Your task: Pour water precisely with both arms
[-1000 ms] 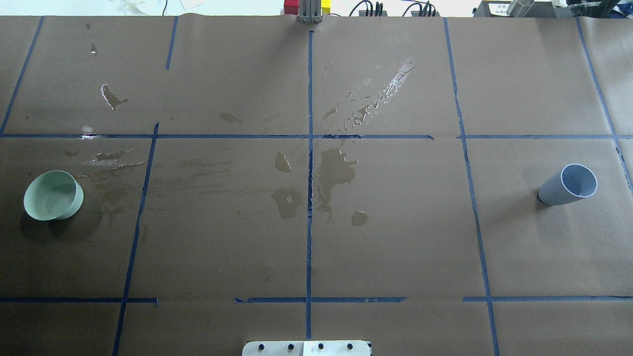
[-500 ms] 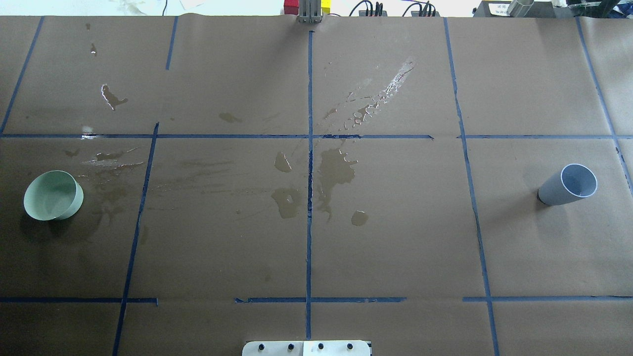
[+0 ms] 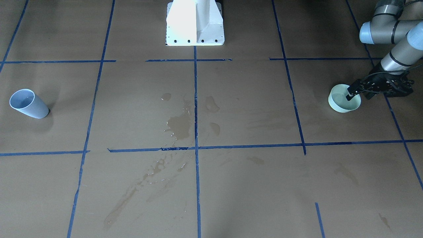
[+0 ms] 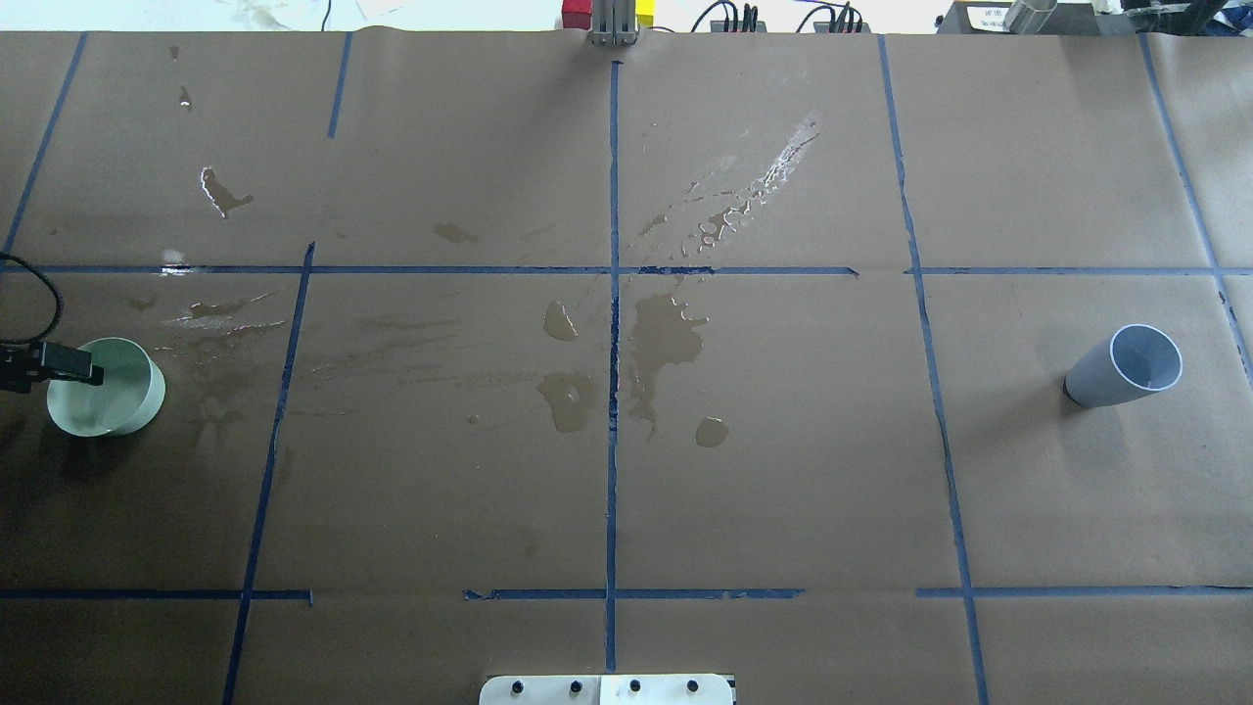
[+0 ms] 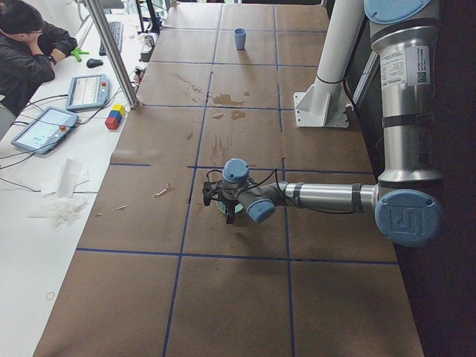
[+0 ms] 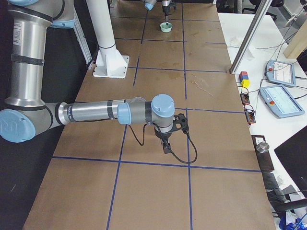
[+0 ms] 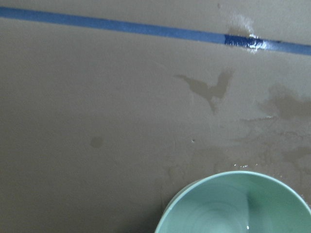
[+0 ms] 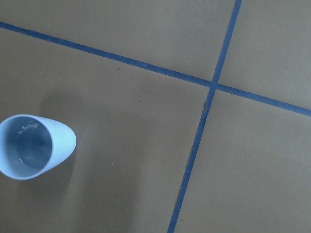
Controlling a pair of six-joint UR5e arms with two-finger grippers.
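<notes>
Over the pale green cup (image 3: 341,107), the left gripper (image 3: 357,96) straddles the rim, jaws apart. Right gripper (image 6: 165,146): open and empty.

The overhead view looks forward and down from behind the pedestal (image 4: 607,689). The front-facing view looks steeply back from across the table. Both share the green cup (image 4: 106,388), which sits under the fingers (image 4: 70,372) of the left gripper (image 3: 355,95), and the blue cup (image 4: 1124,367), well apart from them. Side views look along the table from either end. The left wrist camera sits close over the green cup; the right wrist camera looks down on the blue cup
</notes>
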